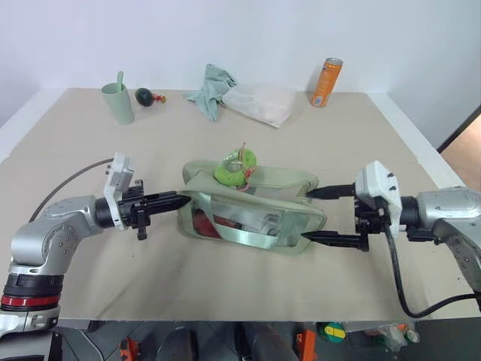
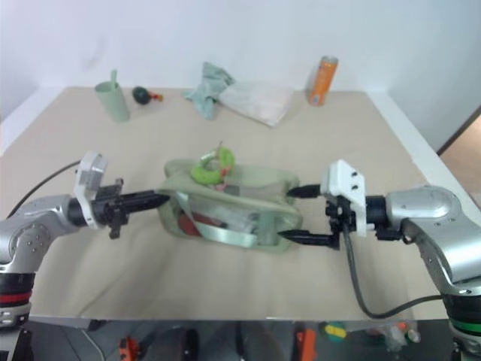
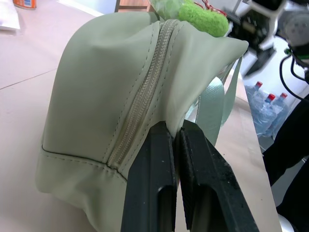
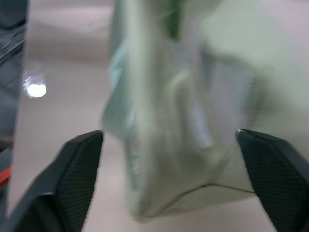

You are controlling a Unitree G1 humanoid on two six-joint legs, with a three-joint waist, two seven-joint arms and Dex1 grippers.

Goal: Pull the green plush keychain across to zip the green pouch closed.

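Cup (image 1: 118, 102), cloth (image 1: 212, 89) and can (image 1: 326, 82) sit along the table's (image 1: 75, 286) far edge, nothing blocking. The green pouch (image 1: 252, 207) lies lengthwise left-right; left gripper (image 1: 183, 201) pinches its end, right gripper (image 1: 309, 216) gapes wide, green plush keychain (image 1: 235, 168) on top.

Bright even light, soft shadows, right wrist view blurred

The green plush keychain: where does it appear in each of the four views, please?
Left eye view: green plush keychain on top of the green pouch.
Right eye view: same spot.
Left wrist view: at the zipper's far end.
Right wrist view: cannot tell.
Shared landmark: the pouch.
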